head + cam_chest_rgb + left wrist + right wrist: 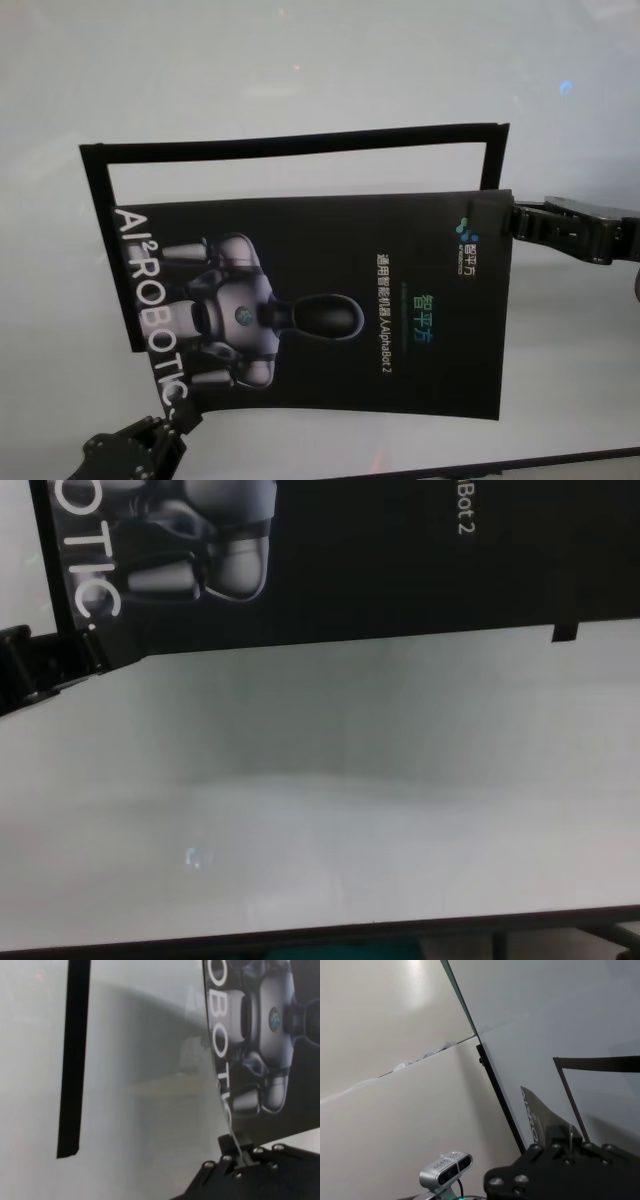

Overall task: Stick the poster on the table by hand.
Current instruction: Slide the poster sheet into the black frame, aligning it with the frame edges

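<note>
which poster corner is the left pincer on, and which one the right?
Left pincer clamps the glossy black poster's near-left corner, at the end of the white "ROBOTIC" lettering. Right pincer clamps the far-right corner, beside the small logo. The other two corners hang free.

left gripper (172, 418): black, matte, made of blocky segments, at lower left of the head view
left gripper screws: small round silver heads along the black links, seen in the left wrist view
right gripper (520, 222): black, segmented links, glossy top housing, at right edge of the head view
right gripper screws: round dark bolt heads on the black body
</note>
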